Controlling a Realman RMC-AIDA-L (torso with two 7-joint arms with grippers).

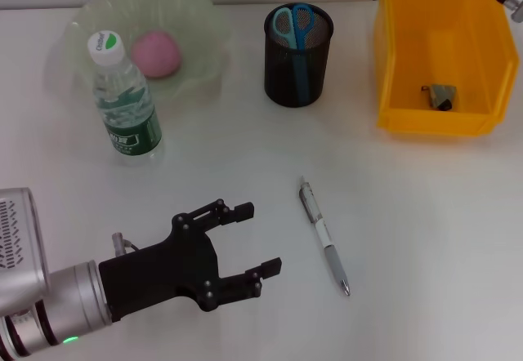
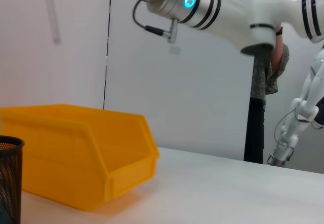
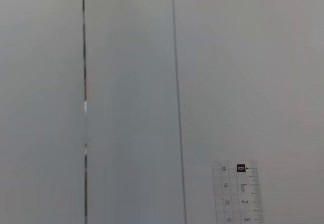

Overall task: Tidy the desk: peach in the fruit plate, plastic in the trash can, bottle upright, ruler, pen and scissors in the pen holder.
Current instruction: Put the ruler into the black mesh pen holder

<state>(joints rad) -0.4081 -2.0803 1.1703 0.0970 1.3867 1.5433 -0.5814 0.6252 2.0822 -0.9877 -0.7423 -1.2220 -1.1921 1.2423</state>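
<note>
With the pen holder (image 1: 298,55) as landmark: the bottle (image 1: 124,100) stands upright well left of it, touching the fruit plate (image 1: 204,18) that holds the peach (image 1: 155,53). The left gripper (image 1: 245,238), jaws spread, hovers below-left of the holder, beside the pen (image 1: 324,235) lying on the counter (image 1: 425,214). A skewed close could roll the pen away. Right of the holder sits the trash can (image 1: 392,75); the right gripper is unseen, a ruler (image 3: 238,193) showing in its wrist view.

The head camera looks steeply down on the desk (image 1: 425,238). The left wrist camera sits low near the desktop, facing right toward the yellow bin (image 2: 76,153), which the head view also shows. The right wrist camera faces a wall, close to a ruler (image 3: 238,193).
</note>
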